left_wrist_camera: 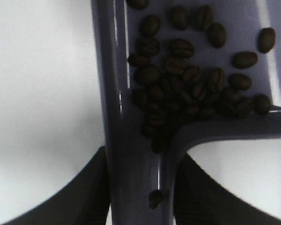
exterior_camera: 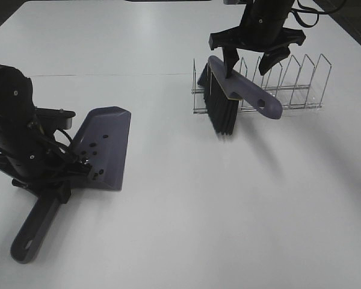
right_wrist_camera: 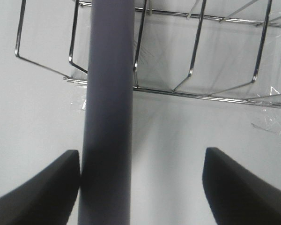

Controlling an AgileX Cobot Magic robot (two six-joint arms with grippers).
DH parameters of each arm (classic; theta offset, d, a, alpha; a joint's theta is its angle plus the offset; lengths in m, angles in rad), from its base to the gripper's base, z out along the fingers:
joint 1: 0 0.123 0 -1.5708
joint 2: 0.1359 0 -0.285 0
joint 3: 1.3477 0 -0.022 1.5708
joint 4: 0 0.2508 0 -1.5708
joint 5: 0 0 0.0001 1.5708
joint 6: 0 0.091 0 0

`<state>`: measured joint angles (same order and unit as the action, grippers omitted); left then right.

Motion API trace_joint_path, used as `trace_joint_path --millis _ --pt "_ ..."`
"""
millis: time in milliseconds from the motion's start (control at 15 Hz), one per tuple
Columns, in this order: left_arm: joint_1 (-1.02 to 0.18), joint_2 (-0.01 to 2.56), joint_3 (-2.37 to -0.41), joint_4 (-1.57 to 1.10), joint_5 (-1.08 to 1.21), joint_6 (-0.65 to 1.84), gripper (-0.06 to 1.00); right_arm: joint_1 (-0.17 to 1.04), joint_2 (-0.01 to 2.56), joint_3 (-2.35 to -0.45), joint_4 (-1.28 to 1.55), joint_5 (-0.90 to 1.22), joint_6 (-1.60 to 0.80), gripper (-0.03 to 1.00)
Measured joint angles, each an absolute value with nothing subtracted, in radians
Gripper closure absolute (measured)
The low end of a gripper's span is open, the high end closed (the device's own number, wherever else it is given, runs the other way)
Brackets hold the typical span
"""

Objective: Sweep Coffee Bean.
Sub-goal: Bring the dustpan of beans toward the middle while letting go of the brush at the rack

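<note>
The coffee beans [left_wrist_camera: 187,89] lie gathered in the dustpan [exterior_camera: 102,147] at the left of the desk [exterior_camera: 228,229], heaped where pan meets handle, which the left gripper [left_wrist_camera: 136,197] holds with its jaws clamped tight. At the far right, the right gripper [exterior_camera: 248,63] stands over the brush [exterior_camera: 240,96] leaning in the wire rack [exterior_camera: 301,84], jaws partly apart, one touching the handle, the other clear. The sweeping appears done and the brush is judged to be in return; the next move calls for a clean lift away from the rack, without tipping the loaded pan.

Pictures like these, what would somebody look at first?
Probably the pile of coffee beans heaped in the purple dustpan that the left gripper holds at the table's left. Next, the purple brush leaning on the wire rack at the right, with the right gripper open around its handle.
</note>
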<state>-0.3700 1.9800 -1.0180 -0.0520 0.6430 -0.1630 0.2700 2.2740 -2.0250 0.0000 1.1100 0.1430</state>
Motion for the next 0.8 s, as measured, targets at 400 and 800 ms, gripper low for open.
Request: trace_joint_path --millis 400,800 --pt "-0.37 1.981 -1.02 -0.077 0.643 -0.157 0.61 0.267 2.27 -2.025 -0.044 1.111 0.142 0.34" --pt "-0.37 1.981 -1.021 -0.082 0.642 -0.15 0.61 0.267 2.263 -2.025 -0.046 1.11 0.142 0.34"
